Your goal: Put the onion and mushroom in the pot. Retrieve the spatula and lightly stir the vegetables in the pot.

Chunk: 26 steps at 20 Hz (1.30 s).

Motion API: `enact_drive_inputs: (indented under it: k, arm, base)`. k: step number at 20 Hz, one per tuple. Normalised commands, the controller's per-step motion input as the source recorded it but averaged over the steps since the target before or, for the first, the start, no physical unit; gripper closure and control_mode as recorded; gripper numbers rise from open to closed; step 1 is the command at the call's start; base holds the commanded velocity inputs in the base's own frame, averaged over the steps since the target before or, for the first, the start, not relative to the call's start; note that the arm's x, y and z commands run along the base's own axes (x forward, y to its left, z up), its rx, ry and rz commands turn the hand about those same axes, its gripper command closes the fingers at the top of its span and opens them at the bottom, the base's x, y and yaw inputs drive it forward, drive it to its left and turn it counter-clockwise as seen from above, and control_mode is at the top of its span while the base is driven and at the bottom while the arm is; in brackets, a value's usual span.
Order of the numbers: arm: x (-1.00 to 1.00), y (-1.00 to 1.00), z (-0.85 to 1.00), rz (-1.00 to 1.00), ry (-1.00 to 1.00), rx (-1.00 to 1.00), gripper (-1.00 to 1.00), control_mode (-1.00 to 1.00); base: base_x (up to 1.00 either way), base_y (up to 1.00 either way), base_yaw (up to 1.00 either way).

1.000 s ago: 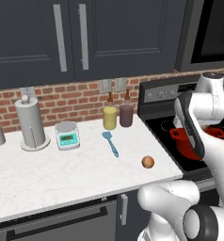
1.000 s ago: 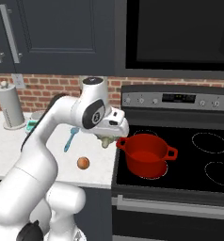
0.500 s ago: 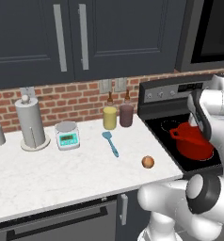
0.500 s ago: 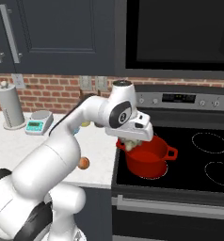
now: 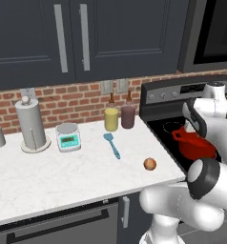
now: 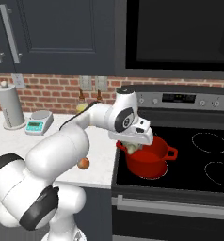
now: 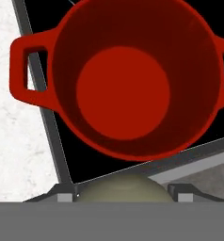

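Compared with half a second earlier, the gripper (image 6: 132,147) has shifted a little over the stove and is now seen at the near-left rim of the pot (image 6: 149,160); one second earlier it was positioned over the counter edge, short of the pot. The jaws are closed on the mushroom (image 7: 119,189), whose pale cap is seen between the fingertips in the hand view, just outside the pot's rim. The onion (image 5: 149,164) and the spatula (image 5: 112,145) are found unmoved.

The pot is seated on the black cooktop (image 6: 203,164), at its front-left burner. The onion lies near the front edge of the white marble counter (image 5: 48,176), well apart from the pot. The spatula lies further back, blade towards the wall, near a yellow jar (image 5: 111,119) and a dark jar (image 5: 128,116). A digital scale (image 5: 68,137) and a paper towel holder (image 5: 32,125) are noted to the left. A red brick backsplash (image 5: 82,97) and dark cabinets (image 5: 72,38) are recorded behind.
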Motion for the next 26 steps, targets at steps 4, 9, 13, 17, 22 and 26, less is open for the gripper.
enact_drive_inputs:
  k: [4,9,13,17,22,26]
  arm:
    - [0.37,-0.18,-0.52,0.00,0.04,-0.05,1.00,-1.00]
    - [0.28,-0.42,-0.34,0.00,0.06,-0.01,1.00,-1.00]
    - [0.10,-0.34,-0.12,0.00,0.08,0.00,1.00,-1.00]
    - [0.00,0.00,-0.17,0.00,0.04,0.00,1.00,-1.00]
    - [0.00,0.00,-0.08,0.00,0.01,0.00,-1.00,-1.00]
    - [0.00,0.00,0.00,0.00,0.00,0.01,-1.00,-1.00]
  base:
    - [0.00,0.00,0.00]
    - [0.00,0.00,0.00]
    - [0.00,0.00,0.00]
    - [0.00,0.00,0.00]
    - [0.00,0.00,0.00]
    - [0.00,0.00,0.00]
